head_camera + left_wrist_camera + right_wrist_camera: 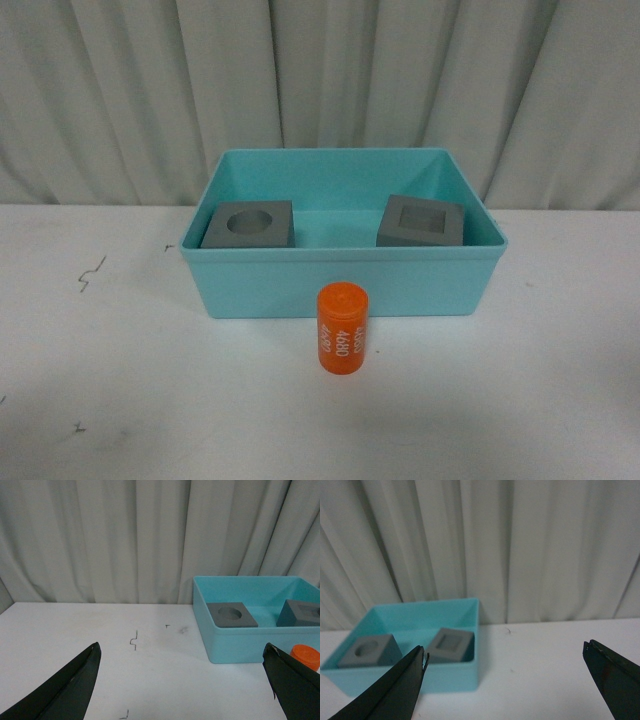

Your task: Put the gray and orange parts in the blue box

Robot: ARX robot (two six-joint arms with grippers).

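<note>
While both cubes (248, 225) sit in the box (260, 285), the orange cylinder (343, 328) stands upright on the bench (120, 400), just outside the front wall. The left gripper (181, 647) and right gripper (505, 647) both gape wide, empty. The danger: a finger clips that wall or grazes the cylinder off-centre, and it topples and rolls away.

Even soft light, faint shadows, slight blur.
</note>
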